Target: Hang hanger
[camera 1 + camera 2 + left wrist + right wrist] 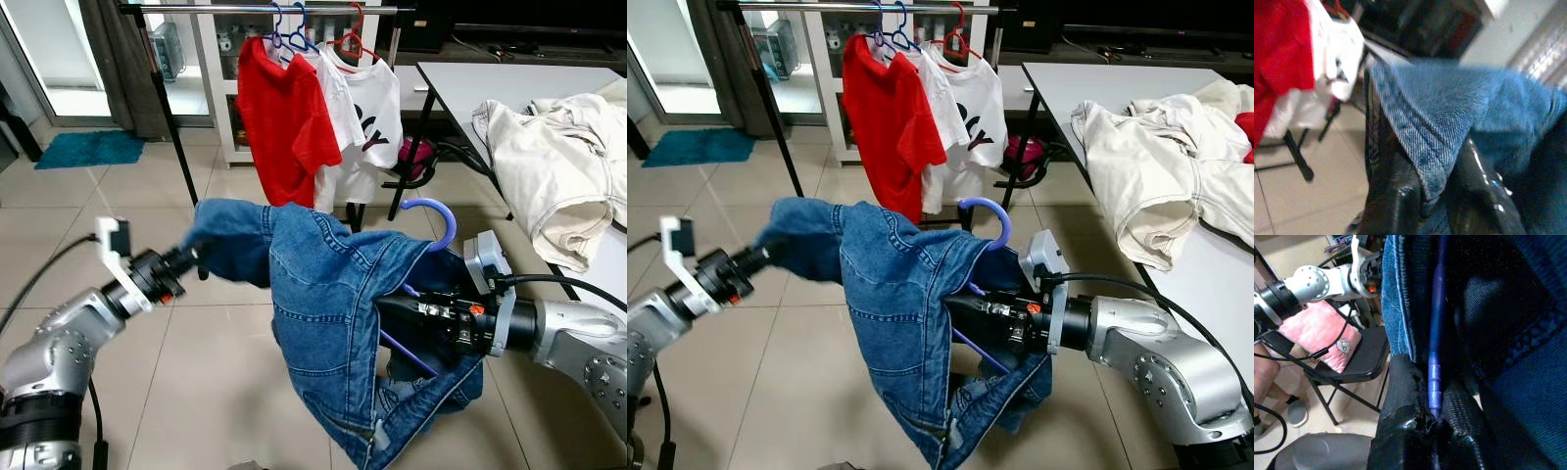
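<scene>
While jaws pinch jacket (333,304) – rail (265,9) ahead w/ room.

The left arm is extended forward and inward at mid-height, and the left gripper (192,257) is closed on a fold of denim, its fingers (1396,196) seen pinching the cloth edge between them. The right arm is reached inward from the right side, roughly level, with its silver forearm turned toward the left. The right gripper (392,315) is clamped on a thin purple bar, which is caught between the fingers (1400,401).
</scene>
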Available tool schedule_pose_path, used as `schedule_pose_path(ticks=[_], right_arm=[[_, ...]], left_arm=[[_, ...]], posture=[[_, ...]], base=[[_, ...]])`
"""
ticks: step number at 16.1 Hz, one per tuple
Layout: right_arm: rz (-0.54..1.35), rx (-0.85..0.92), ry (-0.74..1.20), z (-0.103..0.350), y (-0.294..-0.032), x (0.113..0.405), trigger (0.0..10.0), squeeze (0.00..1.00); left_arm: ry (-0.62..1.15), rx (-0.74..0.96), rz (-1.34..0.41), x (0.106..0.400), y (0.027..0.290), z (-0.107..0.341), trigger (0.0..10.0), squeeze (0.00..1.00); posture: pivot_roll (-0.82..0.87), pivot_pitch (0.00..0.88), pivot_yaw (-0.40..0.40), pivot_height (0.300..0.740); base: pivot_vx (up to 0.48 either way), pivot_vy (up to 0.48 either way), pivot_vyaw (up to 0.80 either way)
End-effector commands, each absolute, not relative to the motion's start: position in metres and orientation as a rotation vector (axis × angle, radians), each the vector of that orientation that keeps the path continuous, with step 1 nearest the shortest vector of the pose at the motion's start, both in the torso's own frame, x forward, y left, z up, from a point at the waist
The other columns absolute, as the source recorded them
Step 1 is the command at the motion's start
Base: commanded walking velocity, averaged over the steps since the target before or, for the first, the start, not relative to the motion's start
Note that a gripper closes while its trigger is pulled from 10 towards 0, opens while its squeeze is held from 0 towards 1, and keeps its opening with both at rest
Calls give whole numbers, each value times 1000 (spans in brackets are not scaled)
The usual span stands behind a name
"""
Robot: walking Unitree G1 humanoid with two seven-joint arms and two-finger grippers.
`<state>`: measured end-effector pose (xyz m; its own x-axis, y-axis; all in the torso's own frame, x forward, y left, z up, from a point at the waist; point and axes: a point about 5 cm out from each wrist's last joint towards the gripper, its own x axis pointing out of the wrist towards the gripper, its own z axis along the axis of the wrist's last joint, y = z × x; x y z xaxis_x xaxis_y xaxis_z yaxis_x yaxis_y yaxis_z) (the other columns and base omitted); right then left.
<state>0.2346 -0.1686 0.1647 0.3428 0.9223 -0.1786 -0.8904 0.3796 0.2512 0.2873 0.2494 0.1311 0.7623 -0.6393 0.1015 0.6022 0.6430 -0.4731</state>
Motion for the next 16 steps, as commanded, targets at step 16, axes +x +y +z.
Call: schedule_pose_path(ticks=[16], right_arm=[[1128, 78, 324, 167, -182, 238, 10000, 0]], left_arm=[[-62, -671, 30, 307, 326, 122, 0, 0]], posture=[[-135, 0, 28, 740]], base=[[0, 0, 0]])
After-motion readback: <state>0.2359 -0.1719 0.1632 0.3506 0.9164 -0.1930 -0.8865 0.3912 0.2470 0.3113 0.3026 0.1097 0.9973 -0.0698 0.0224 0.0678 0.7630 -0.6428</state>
